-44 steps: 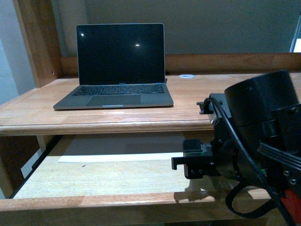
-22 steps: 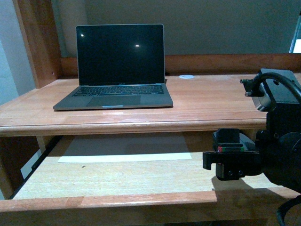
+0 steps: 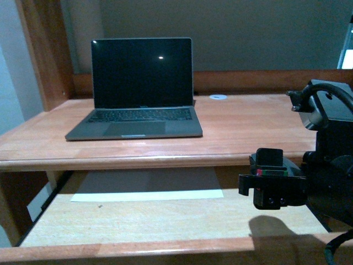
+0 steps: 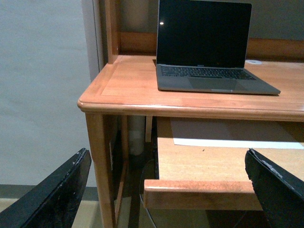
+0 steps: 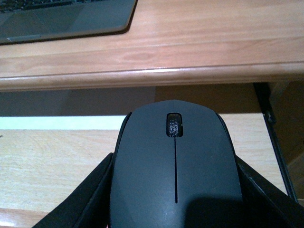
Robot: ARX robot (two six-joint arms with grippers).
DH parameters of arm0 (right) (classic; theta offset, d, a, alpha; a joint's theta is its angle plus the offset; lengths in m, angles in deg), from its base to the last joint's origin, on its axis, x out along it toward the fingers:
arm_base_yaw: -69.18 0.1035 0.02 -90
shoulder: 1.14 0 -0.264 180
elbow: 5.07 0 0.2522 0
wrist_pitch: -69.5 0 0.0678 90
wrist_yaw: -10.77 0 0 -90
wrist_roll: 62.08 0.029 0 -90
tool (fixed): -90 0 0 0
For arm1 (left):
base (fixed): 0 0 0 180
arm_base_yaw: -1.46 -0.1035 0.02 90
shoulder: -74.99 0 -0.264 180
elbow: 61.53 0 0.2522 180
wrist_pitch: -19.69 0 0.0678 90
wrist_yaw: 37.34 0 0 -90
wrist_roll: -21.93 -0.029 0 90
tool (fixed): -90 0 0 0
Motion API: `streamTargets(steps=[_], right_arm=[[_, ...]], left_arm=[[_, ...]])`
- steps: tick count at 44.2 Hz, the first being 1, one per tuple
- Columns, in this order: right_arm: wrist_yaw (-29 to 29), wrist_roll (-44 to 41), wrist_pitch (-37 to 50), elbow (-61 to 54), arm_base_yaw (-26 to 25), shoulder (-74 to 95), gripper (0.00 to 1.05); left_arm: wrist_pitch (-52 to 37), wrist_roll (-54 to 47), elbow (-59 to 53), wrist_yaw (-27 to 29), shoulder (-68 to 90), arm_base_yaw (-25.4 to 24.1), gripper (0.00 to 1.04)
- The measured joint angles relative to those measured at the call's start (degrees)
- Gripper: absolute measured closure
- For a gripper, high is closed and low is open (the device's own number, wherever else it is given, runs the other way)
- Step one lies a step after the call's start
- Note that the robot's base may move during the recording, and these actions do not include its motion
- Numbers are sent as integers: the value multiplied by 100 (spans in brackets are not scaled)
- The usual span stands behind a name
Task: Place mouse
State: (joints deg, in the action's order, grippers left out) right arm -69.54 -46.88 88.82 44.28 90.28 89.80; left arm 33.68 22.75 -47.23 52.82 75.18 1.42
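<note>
Two tools | left tool [image 4: 169,190] spread wide, holding nothing | right tool [image 5: 175,202] pinching mouse [image 5: 175,156] | mouse up over shelf [image 3: 165,218], just below table [image 3: 248,124] edge, right of laptop [image 3: 140,88]

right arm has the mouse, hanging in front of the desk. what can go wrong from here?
1. The mouse looks near the height of the desk's front edge; going forward without lifting could clip it.
2. The right gripper holds only its domed sides; a bump could drop it onto the tray.
3. Placing too far left could hit the laptop.
</note>
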Motion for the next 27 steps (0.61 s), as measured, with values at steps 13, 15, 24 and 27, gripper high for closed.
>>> streamTargets(steps=[13,15,24,27], right_arm=[[-24,46,22,223,44,280,42],[7,46,24,286,50,376,42],[90,44,-323,1401,-109,1388,42],[166,42,-516,1873,-210,1762,42]], left_arm=[[-11,0,0,-9,-4,-2,7],[-4,0,0,-15,-4,0,7],[-4,0,0,-9,-4,0,7],[-7,0,0,-11,-4,0,7]])
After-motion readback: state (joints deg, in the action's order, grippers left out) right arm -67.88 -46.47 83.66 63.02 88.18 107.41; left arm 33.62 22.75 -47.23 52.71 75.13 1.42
